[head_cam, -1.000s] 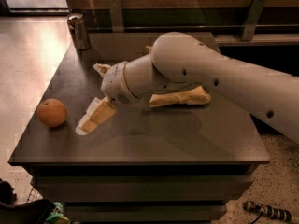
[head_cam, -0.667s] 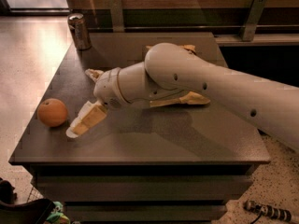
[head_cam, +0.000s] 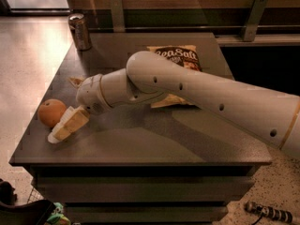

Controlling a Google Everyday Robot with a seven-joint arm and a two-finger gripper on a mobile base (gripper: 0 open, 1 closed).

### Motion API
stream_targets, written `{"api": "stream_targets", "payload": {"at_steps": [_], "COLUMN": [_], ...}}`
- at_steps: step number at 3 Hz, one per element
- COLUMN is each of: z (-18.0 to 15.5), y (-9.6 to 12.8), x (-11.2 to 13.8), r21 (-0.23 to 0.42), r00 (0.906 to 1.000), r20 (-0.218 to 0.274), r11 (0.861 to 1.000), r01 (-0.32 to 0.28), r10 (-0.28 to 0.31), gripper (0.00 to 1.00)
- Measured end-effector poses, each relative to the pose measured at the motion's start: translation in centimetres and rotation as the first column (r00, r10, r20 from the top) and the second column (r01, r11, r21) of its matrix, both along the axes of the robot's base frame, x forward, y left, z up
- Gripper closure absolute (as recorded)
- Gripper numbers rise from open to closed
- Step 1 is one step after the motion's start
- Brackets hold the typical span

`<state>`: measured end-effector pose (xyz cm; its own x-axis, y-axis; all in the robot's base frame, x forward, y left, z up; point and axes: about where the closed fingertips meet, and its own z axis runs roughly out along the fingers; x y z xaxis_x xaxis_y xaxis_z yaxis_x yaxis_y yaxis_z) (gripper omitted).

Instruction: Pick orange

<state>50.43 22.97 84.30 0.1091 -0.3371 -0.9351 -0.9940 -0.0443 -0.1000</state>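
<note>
An orange (head_cam: 50,111) was seen on the left part of a dark desk (head_cam: 154,146), close to its left edge. The end effector (head_cam: 60,108) was held low over the same area with its 2 fingers spread apart, nothing being gripped. The near finger (head_cam: 68,125) was laid slanting toward the desk's front-left, and the orange was pressed against or just beside its left side. The far finger was seen only as a small tan tip behind the wrist. The pale arm (head_cam: 197,90) was stretched in from the right, across the middle of the desk.

A chip bag (head_cam: 176,57) was laid flat toward the back of the desk, well apart from the orange. Its lower half was covered by the arm, and its contents could not be seen. A can (head_cam: 80,31) was stood upright at the far-left corner, also well apart from the orange. What it held could not be told. Nothing was placed between the end effector and the orange.
</note>
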Motion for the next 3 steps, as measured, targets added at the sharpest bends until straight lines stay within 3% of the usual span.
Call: {"api": "stream_targets", "payload": {"at_steps": [1, 2, 3], "z": [-0.9, -1.05, -1.03], "y": [1.73, 2.09, 2.31], "x": [-0.6, -0.82, -1.02], "r21": [0.018, 0.02, 0.02], "r00": [0.998, 0.9971, 0.9967], "r20": [-0.018, -0.021, -0.021], "r11": [0.998, 0.997, 0.997], "r01": [-0.06, -0.073, -0.078], "r10": [0.061, 0.073, 0.078], "gripper": [0.13, 0.37, 0.68]}}
